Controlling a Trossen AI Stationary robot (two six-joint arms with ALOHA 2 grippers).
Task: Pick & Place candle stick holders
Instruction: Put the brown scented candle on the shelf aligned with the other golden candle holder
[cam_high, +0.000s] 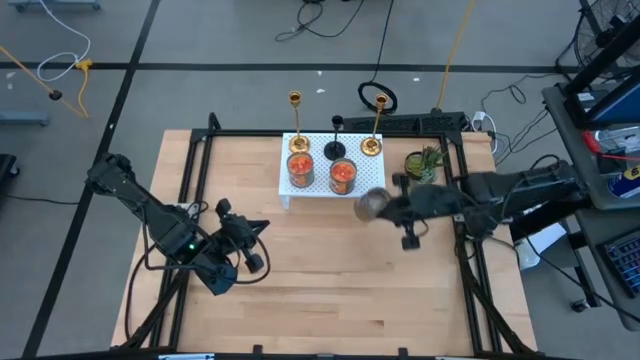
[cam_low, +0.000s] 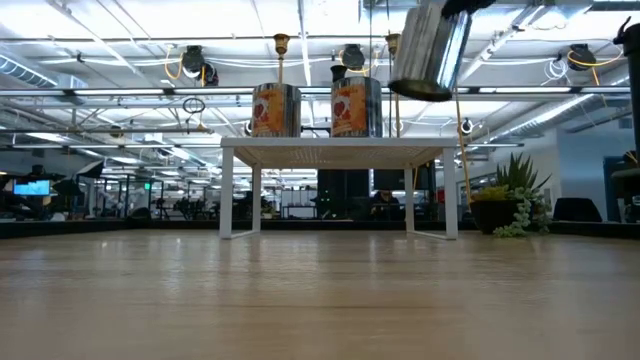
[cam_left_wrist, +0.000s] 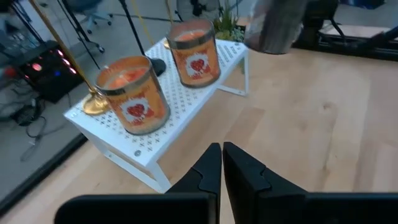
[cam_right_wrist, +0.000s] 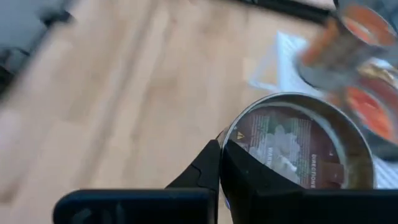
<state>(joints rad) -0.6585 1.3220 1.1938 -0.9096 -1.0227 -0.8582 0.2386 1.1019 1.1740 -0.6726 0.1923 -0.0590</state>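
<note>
The greyish clear glass cup (cam_high: 372, 205) hangs tilted above the bench (cam_high: 330, 280), just beside the white rack (cam_high: 300, 190), pinched at its rim by the right hand (cam_high: 392, 210). Two orange-red cups (cam_high: 300, 168) stand on the rack. The left hand (cam_high: 262, 245), fingers pressed together, waits apart.

Two gold sticks (cam_high: 295, 99), one black holder (cam_high: 336, 150), apparently three glass cups (cam_high: 300, 166).
</note>
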